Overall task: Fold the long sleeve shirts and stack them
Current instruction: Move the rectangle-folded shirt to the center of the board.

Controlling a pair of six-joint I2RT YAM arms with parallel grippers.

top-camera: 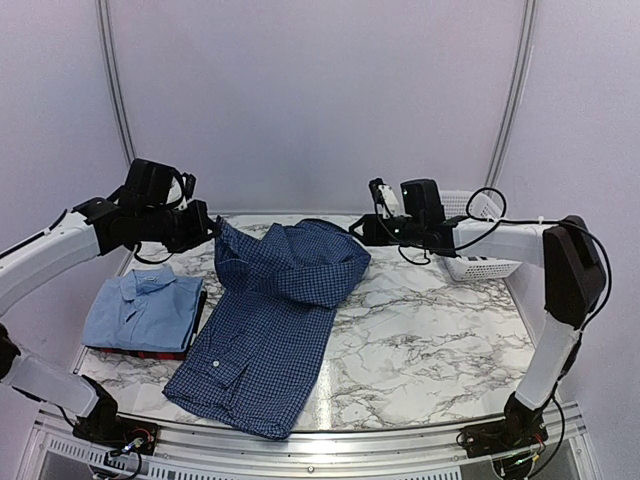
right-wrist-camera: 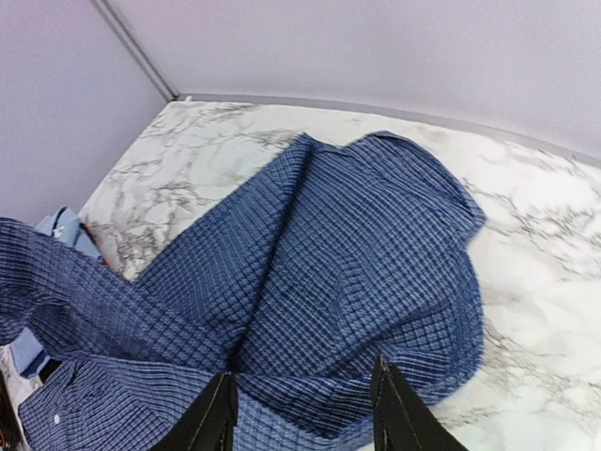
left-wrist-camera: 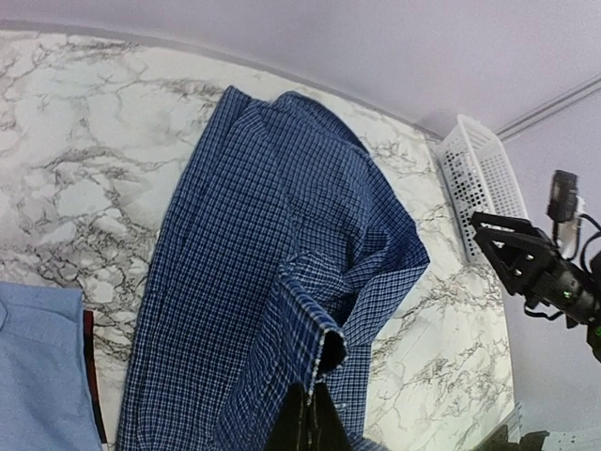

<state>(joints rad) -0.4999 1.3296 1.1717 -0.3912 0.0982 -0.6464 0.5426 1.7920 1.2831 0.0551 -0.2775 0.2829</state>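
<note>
A navy fine-check long sleeve shirt (top-camera: 270, 320) lies spread down the middle of the marble table (top-camera: 420, 340), its upper part bunched. My left gripper (top-camera: 212, 228) hovers over the shirt's top left corner, shut on a cuff edge (left-wrist-camera: 331, 343) that hangs from its fingertips (left-wrist-camera: 315, 423). My right gripper (top-camera: 358, 232) is at the shirt's top right edge. In the right wrist view it (right-wrist-camera: 302, 404) stands open just above the cloth (right-wrist-camera: 357, 244), holding nothing. A folded light blue shirt (top-camera: 140, 310) lies at the left on a dark red one (top-camera: 150, 352).
A white lattice basket (top-camera: 480, 240) stands at the back right, behind my right arm. Bare marble stretches from the navy shirt to the table's right edge. A flat white backdrop closes off the far side.
</note>
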